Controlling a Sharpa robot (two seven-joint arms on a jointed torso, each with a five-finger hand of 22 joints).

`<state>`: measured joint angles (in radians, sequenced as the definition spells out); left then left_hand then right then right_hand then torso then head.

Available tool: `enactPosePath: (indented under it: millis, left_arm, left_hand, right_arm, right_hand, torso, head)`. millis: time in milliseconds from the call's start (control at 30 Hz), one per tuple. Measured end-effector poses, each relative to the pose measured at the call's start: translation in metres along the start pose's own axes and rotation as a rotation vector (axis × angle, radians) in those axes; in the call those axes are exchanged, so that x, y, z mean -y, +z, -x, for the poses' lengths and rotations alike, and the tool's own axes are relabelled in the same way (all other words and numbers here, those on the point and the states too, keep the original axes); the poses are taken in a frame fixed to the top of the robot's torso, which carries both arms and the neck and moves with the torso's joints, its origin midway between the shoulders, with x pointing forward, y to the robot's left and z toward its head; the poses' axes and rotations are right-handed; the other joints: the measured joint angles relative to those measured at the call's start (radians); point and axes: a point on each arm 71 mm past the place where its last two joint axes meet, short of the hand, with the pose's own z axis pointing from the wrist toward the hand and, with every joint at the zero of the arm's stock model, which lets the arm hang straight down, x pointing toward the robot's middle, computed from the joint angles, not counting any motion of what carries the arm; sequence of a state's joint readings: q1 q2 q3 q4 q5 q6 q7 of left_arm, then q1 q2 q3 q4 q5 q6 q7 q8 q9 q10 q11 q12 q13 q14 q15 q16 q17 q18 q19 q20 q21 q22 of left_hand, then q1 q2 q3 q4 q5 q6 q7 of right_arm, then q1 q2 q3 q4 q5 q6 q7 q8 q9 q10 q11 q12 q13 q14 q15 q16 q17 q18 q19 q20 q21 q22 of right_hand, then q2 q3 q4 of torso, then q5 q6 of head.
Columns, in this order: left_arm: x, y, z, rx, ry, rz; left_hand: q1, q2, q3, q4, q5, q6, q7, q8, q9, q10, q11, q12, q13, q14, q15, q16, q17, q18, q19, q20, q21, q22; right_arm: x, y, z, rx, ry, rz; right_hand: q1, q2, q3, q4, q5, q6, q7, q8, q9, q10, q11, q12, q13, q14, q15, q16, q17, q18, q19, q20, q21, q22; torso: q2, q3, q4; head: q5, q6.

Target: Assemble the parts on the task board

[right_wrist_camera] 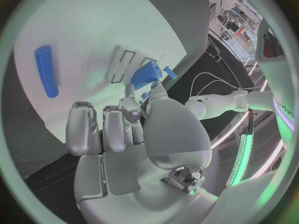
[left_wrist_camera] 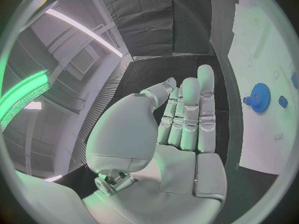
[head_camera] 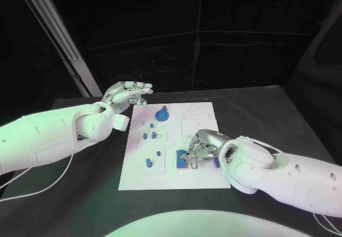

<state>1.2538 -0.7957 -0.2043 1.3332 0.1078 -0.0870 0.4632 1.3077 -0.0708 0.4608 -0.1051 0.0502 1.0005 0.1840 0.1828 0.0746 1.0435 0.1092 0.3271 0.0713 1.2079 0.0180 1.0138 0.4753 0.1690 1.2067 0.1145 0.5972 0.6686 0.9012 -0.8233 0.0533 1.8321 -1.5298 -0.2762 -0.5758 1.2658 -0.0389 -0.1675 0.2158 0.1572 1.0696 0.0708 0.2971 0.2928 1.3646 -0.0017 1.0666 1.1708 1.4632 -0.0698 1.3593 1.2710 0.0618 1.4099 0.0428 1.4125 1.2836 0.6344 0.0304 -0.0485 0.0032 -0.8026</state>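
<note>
Hovering above the black counter (head_camera: 85,182) just off the far left corner of the white board (head_camera: 171,173), the left robot hand (head_camera: 128,94) holds nothing, its fingers apart and loosely curled. A blue gear (head_camera: 162,115) stands near the board's far edge, with small blue pegs (head_camera: 148,134) and another peg (head_camera: 149,162) nearer. At the board's near right, the right robot hand (head_camera: 203,148) is raised above it, fingertips (right_wrist_camera: 132,109) pinching a blue block (head_camera: 182,159).
</note>
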Motion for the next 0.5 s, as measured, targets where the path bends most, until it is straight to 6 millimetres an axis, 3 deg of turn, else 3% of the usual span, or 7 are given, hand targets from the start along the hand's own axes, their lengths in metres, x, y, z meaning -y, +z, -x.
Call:
enactPosePath:
  millis: [300,500]
  left_arm:
    - [0.0001,-0.0004,0.0008,0.002,0.000,0.000]
    - [0.0002,-0.0005,0.0012,0.003,0.001,0.000]
  left_hand:
    - [0.005,0.005,0.000,0.000,0.000,0.000,0.000,0.000,0.000,0.000,0.000,0.003,0.000,0.000,0.000,0.000,0.000,0.000,0.000,0.000,0.000,0.000]
    - [0.005,0.005,0.000,0.000,0.000,0.000,0.000,0.000,-0.001,-0.002,-0.002,0.006,0.000,0.000,0.000,0.000,0.000,0.000,0.000,0.000,0.000,0.000]
  right_arm:
    - [-0.0005,-0.0026,0.0031,0.033,0.013,0.047]
    - [-0.0027,-0.0036,0.0045,0.049,0.026,0.082]
  right_hand:
    - [0.011,0.027,-0.013,0.001,0.021,0.000,0.000,0.000,0.005,0.006,-0.006,0.014,0.014,0.000,0.000,0.006,0.014,0.000,0.000,0.000,0.000,0.014]
    - [0.025,0.022,-0.022,-0.004,0.016,0.000,0.000,0.000,0.009,0.006,-0.006,0.014,0.016,0.000,0.000,0.006,0.017,0.000,0.000,0.000,0.000,0.015]
  torso:
    - [0.000,0.0004,0.0000]
    - [0.000,0.0005,0.0000]
  head:
    - [0.000,0.003]
    - [0.001,0.004]
